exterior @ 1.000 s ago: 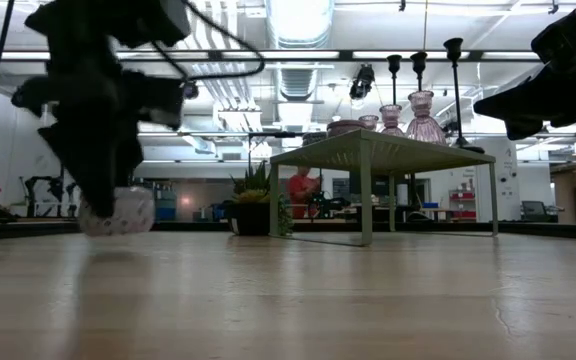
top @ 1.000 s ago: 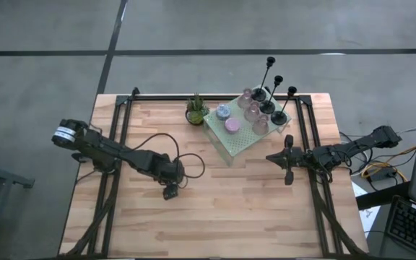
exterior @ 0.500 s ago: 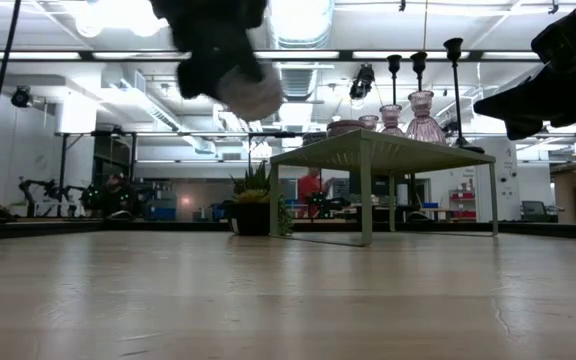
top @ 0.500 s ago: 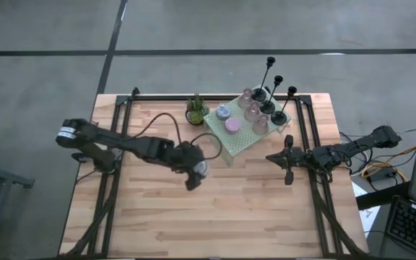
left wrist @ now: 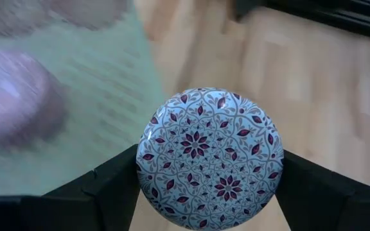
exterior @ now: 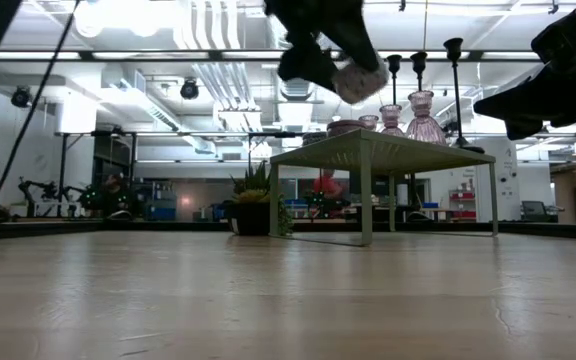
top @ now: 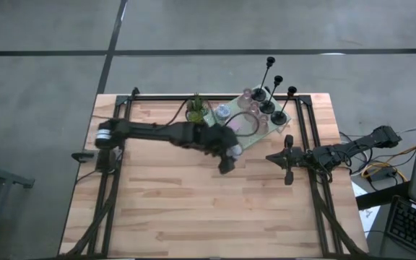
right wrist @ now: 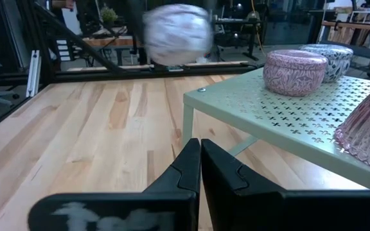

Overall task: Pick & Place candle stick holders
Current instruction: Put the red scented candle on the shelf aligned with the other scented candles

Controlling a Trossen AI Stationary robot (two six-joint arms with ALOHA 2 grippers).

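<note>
My left gripper (top: pixel 230 156) is shut on a small round holder (left wrist: pixel 211 157) with a pale top patterned in dark red flowers. It hangs in the air by the near left edge of the pale green perforated platform (top: pixel 260 134). On that platform stand a pink round holder (right wrist: pixel 294 72), a bluish one (right wrist: pixel 329 58), pinkish glass cups (exterior: pixel 423 115) and three black holders with thin stems (top: pixel 269 94). My right gripper (top: pixel 287 160) waits shut at the table's right, level above the wood. My left gripper pinches the round holder between its two fingers, one finger (left wrist: pixel 117 186) on each opposite side of the side wall (left wrist: pixel 148 173). The fingers slant down from the table's left. The holder is lifted clear of table and platform (exterior: pixel 360 80), its patterned top toward the wrist.
A small potted green plant (top: pixel 196 108) stands just left of the platform at the table's far edge. Dark frame rails (top: pixel 121 115) run along the table's left and right sides. Bare wood (top: pixel 208 209) fills the near half of the table.
My left gripper has risen from low over the table's left middle and swung toward the right and far side, up to the platform's near left edge. It has carried the round holder along, lifted clear. Its jaws have kept their gap.
</note>
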